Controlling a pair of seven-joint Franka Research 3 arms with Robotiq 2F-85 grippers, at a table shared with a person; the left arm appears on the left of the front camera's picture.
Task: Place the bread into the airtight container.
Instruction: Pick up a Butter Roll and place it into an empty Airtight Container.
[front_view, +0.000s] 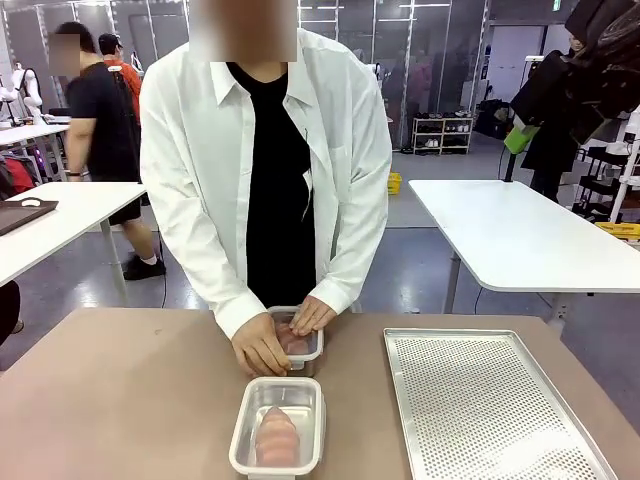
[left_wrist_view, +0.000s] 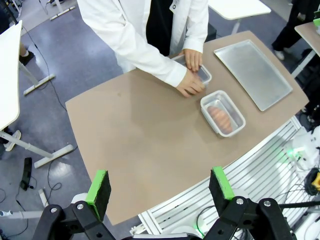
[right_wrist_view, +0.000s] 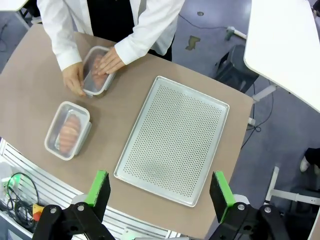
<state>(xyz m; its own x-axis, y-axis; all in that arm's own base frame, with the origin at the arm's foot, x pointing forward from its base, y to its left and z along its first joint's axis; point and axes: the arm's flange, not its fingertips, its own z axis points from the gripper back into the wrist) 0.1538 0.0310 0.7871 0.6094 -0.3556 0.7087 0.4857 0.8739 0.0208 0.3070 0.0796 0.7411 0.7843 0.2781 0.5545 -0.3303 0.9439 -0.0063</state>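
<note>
A clear airtight container (front_view: 278, 425) stands near the table's front edge with a pinkish-brown bread (front_view: 276, 436) inside; it also shows as the container (left_wrist_view: 222, 112) and container (right_wrist_view: 67, 130) in the wrist views. Just behind it a second container (front_view: 303, 345) holds bread too, and the person's hands (front_view: 262, 348) rest on its top. My left gripper (left_wrist_view: 159, 186) hangs open high above the table's left part, far from both containers. My right gripper (right_wrist_view: 159, 189) is open as well, high over the near edge by the tray, with nothing between its pads.
A perforated metal tray (front_view: 490, 410) lies bare on the table's right side, also seen as the tray (left_wrist_view: 252, 72) and tray (right_wrist_view: 175, 137). The person in a white shirt (front_view: 265, 150) stands at the far edge. White tables stand beyond.
</note>
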